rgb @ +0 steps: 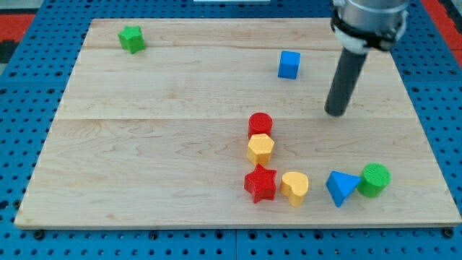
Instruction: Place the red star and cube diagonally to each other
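While the rod hangs over the far right of the surface (144, 94):
Tip: my tip (336, 113) is right of the blue cube (289, 64), well apart.
Red star (260, 183): near middle, not quite touching the yellow heart (294, 188).
Gripper: none fitted; nothing held.

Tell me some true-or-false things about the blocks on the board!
1. The red star touches the yellow heart. False: there is a small gap between them.
2. The blue cube sits near the view's top. True.
3. My tip presses on the blue cube. False: it stands apart, to the cube's right and lower.
4. The green star is at the view's top left. True.
5. The red cylinder sits just above the yellow hexagon. True.
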Robot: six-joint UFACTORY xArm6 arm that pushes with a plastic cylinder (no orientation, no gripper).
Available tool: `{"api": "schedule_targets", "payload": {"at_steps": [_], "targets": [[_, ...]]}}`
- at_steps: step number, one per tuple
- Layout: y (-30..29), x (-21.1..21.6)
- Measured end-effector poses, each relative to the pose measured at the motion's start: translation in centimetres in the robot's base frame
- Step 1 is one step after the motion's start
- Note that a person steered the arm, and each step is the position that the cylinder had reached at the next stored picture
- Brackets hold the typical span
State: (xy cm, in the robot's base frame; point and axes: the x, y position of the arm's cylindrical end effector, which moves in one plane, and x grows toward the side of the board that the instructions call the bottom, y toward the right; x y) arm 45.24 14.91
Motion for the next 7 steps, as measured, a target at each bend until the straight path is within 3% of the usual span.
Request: {"api": "schedule_targets", "payload": {"at_steps": [2,6,7], "targets": [[-7.7,7.1],[-7.9,11.3],[-10.4,13.7]]}}
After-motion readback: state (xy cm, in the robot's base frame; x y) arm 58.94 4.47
